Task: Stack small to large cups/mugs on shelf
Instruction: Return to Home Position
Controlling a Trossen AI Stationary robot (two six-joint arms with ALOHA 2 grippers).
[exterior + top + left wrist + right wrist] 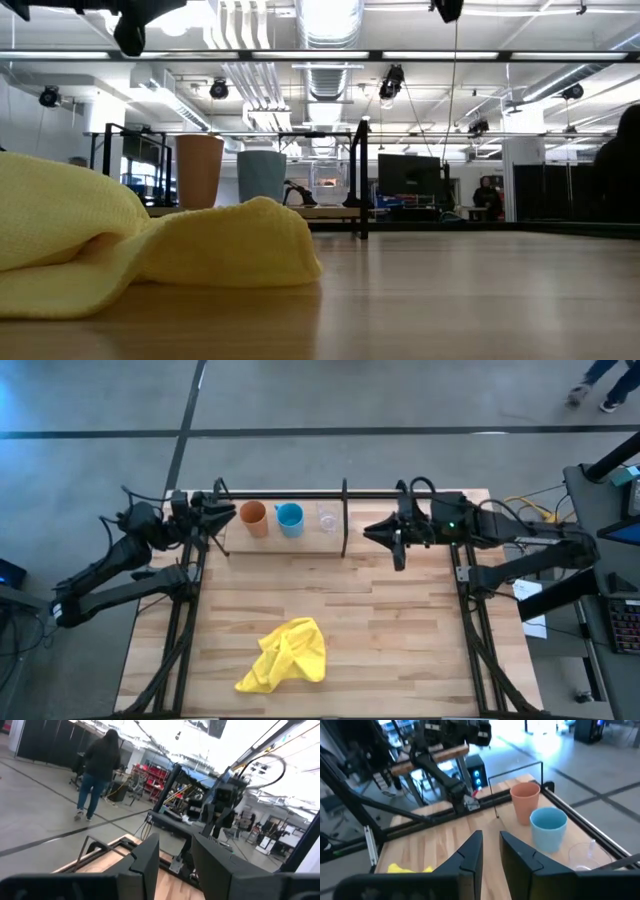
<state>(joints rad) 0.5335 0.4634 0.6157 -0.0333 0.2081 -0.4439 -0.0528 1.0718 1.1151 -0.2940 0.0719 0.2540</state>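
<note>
Left end effector (228, 513) hangs narrow and empty; just ahead of it, on the shelf (310, 532), stand orange tumbler (254, 518), blue mug (290, 519), clear glass cup (328, 518), ranked by size. Past the divider (345, 520), right end effector (372, 532) faces them, likewise narrow, empty, clear but moving.

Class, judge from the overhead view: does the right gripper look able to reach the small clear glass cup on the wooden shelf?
Probably not directly. The shelf's black upright divider stands between the right gripper and the clear glass cup; it would likely have to come round the front.
</note>
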